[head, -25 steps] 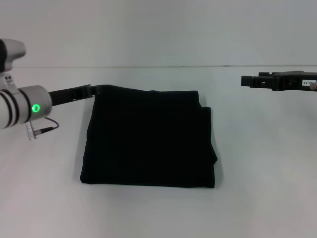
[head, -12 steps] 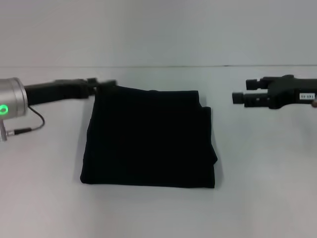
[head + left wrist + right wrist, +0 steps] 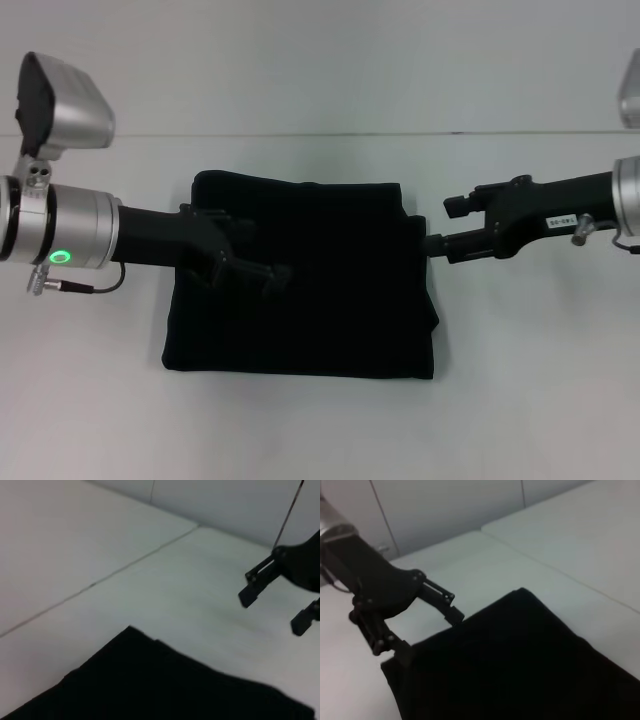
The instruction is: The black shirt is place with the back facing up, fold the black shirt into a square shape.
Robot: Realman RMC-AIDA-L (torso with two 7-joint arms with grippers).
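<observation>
The black shirt (image 3: 330, 290) lies folded into a rough square in the middle of the white table, also seen in the left wrist view (image 3: 150, 685) and the right wrist view (image 3: 520, 665). My left gripper (image 3: 265, 250) hangs open over the shirt's left part, and the right wrist view shows its fingers (image 3: 427, 634) spread with nothing between them. My right gripper (image 3: 443, 225) is open at the shirt's far right edge, holding nothing. The left wrist view shows it (image 3: 274, 611) off beyond the fabric.
The white table (image 3: 530, 400) surrounds the shirt on all sides. A pale wall rises behind the table's far edge (image 3: 320, 134). A thin cable (image 3: 80, 288) loops under my left wrist.
Both arms have swung inward. The left gripper moved from the shirt's far left corner to above its left part. The right gripper came in from the right to the shirt's right edge.
</observation>
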